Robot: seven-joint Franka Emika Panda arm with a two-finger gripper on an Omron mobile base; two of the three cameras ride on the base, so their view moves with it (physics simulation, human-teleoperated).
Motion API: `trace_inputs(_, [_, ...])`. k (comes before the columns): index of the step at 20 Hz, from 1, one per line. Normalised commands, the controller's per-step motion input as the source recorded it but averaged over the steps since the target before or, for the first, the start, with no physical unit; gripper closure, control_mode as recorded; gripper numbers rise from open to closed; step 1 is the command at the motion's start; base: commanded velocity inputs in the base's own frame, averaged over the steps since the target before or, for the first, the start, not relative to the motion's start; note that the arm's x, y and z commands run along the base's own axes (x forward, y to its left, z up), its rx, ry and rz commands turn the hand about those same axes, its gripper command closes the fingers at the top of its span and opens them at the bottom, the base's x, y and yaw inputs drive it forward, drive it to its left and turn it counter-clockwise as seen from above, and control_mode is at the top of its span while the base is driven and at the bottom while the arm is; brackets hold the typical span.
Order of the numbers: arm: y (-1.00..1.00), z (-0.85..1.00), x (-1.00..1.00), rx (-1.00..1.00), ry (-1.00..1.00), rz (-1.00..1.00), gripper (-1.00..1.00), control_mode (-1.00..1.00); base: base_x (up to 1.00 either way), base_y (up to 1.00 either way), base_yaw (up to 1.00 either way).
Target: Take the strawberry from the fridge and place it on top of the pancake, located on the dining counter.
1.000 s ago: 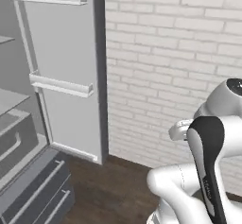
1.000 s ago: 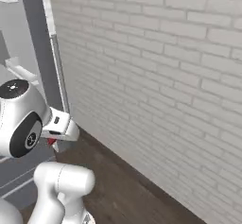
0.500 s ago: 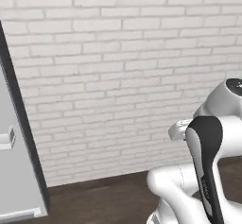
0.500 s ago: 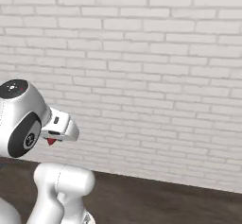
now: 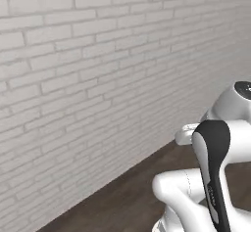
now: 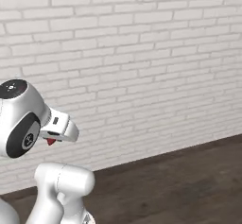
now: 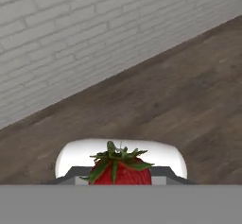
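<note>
You're facing a white brick wall (image 6: 142,53) w/ dark wood floor (image 6: 179,180) below it; no fridge, pancake or worktop in front of you, so by my read you're mid-transit w/ the fruit and the place step isn't done yet.

The arm is folded up close to the base. The gripper (image 6: 51,140) sits at about mid-height in the right base view, pointing down toward the floor, closed down narrow on the strawberry (image 7: 120,168). In the hand view the berry sits right btwn the tips, green leafy cap up and toward the camera, red body below it. In the right base view you see just a red speck under the hand.

Handling, as I judge it: the berry is tiny, very light, soft and easy to bruise, skin a bit slick. Hold across the widest part of the body, not the cap, since the leaves give no purchase. Keep the squeeze gentle; more pressure prob crushes it, and a jolt could pop it out.
</note>
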Motion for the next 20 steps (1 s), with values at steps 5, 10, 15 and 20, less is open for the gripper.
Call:
trace_inputs(5, [0.00,0.00,0.00,0.00,0.00,0.00,1.00,1.00,0.84,-0.10,-0.62])
trace_inputs(10, [0.00,0.00,0.00,0.00,0.00,0.00,1.00,1.00,0.85,-0.03,-0.63])
trace_inputs(15, [0.00,0.00,0.00,0.00,0.00,0.00,1.00,1.00,0.76,0.00,-0.68])
trace_inputs(20, [0.00,0.00,0.00,0.00,0.00,0.00,1.00,1.00,0.60,0.00,-0.73])
